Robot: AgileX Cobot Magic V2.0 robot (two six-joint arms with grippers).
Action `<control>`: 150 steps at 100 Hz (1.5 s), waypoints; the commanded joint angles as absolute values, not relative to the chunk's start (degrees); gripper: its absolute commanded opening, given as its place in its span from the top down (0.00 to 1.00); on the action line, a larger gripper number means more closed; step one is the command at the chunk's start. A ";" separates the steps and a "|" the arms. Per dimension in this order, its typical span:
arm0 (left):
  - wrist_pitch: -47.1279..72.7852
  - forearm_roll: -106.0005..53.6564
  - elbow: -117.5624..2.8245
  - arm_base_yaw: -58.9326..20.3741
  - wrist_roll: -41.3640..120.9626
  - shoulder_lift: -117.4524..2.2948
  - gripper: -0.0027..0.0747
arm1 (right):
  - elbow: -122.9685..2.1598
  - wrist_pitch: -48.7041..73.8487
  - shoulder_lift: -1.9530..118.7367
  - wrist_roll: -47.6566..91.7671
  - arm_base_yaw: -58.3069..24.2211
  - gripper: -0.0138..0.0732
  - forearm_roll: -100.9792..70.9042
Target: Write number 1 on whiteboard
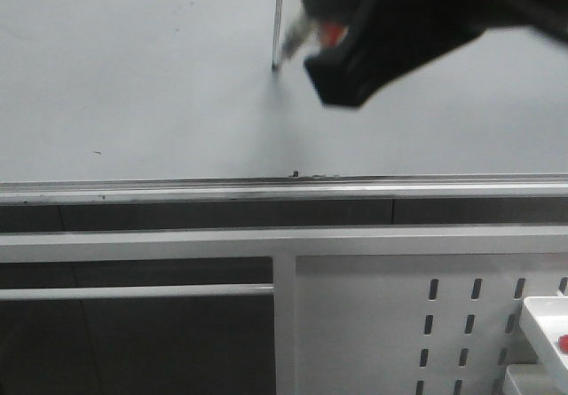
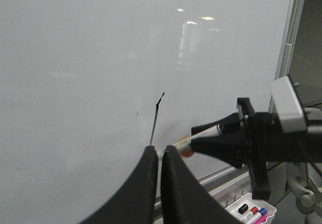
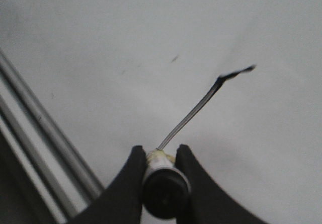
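The whiteboard (image 1: 133,75) fills the upper front view, with its silver bottom rail (image 1: 177,191) below. The number 1 (image 1: 278,22) is a thin dark vertical stroke on it. My right gripper (image 1: 324,40) is shut on a white marker (image 1: 295,33), and the marker's tip touches the stroke's lower end. In the right wrist view the gripper (image 3: 160,156) clamps the marker (image 3: 163,183), and the stroke (image 3: 201,105) runs away to a hooked blob. My left gripper (image 2: 160,153) is shut and empty held back from the board (image 2: 75,58), away from the stroke (image 2: 155,121) and the marker (image 2: 183,144).
A white perforated metal panel (image 1: 382,324) stands below the rail. A white tray (image 1: 541,324) sits at the lower right and shows spare markers in the left wrist view (image 2: 251,214). Tiny dark specks (image 1: 98,153) mark the board.
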State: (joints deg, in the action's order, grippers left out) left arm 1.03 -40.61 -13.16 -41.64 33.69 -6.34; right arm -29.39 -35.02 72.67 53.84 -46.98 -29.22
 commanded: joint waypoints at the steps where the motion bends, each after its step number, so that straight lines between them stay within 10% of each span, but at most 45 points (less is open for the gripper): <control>1: -1.69 -40.57 -14.74 -41.50 33.52 -6.88 0.99 | -30.99 -39.99 74.54 54.83 -45.90 0.90 -33.88; 52: 2.52 -41.88 -14.74 -41.50 33.52 -6.88 0.99 | -31.10 -40.78 72.88 54.83 -48.50 0.93 -33.88; 74: 4.78 -41.59 -15.13 -41.50 33.65 -7.25 0.98 | -34.99 -10.39 56.53 54.83 -58.27 0.93 -33.88; 92: 22.65 -32.91 -22.61 -41.50 33.94 -13.79 0.74 | -42.58 13.13 51.03 54.83 -58.40 0.93 -34.18; 150: 39.43 -43.11 -44.23 -41.50 56.93 -40.44 0.65 | -54.90 20.83 53.75 58.45 -60.84 0.93 -33.01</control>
State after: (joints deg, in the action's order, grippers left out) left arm 41.71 -36.93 -41.93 -41.64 52.86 -38.73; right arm -52.20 24.16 54.13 57.36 -60.41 -32.61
